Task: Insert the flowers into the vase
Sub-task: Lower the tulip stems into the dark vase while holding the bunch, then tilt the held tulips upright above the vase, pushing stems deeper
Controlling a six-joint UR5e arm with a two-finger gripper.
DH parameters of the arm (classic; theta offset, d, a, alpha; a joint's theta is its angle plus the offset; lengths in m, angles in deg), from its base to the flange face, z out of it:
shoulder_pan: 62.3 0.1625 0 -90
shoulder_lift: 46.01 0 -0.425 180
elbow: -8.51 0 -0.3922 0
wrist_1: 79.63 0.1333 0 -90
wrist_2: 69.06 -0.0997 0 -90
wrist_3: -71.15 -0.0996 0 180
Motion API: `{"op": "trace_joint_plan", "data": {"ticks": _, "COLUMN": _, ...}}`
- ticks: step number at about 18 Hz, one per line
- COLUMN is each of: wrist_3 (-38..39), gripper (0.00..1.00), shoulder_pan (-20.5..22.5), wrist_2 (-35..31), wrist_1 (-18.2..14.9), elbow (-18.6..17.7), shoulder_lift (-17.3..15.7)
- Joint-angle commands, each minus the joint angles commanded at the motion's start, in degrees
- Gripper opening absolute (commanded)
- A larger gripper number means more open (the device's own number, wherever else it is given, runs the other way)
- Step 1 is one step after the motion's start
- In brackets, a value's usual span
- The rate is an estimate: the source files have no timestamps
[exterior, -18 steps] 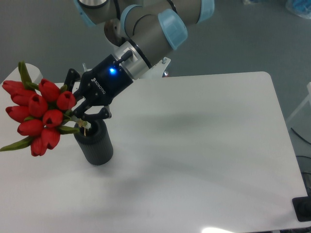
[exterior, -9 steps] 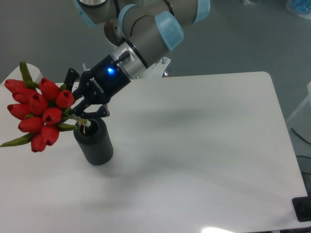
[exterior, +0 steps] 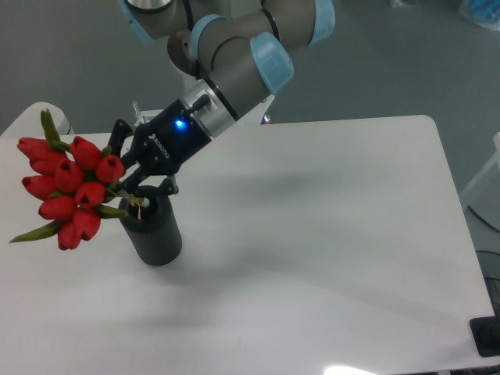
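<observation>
The flowers [exterior: 70, 186], a bunch of red closed tulip buds with green stems and leaves, lean out to the left of the vase [exterior: 154, 232], a short dark matte cylinder standing on the white table [exterior: 312, 234]. The stem ends sit right at the vase's mouth; whether they are inside it I cannot tell. My gripper [exterior: 131, 186] is shut on the stems just above the mouth, reaching down from the upper right.
The arm's grey and blue links [exterior: 242, 47] hang over the table's back edge. The table's left corner [exterior: 31, 117] lies out of view. A dark object [exterior: 488, 336] sits off the table's front right corner.
The bunch has swung slightly to the right and tilted more upright, with the gripper turning along with it above the vase mouth. The vase has not moved.
</observation>
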Motion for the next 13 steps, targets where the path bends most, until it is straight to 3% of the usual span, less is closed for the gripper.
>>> {"op": "trace_joint_plan", "data": {"ticks": 13, "wrist_3": -6.77, "gripper": 0.14, "shoulder_pan": -0.09, "wrist_2": -0.09, "wrist_1": 0.09, "elbow": -3.51, "shoulder_lift": 1.5}}
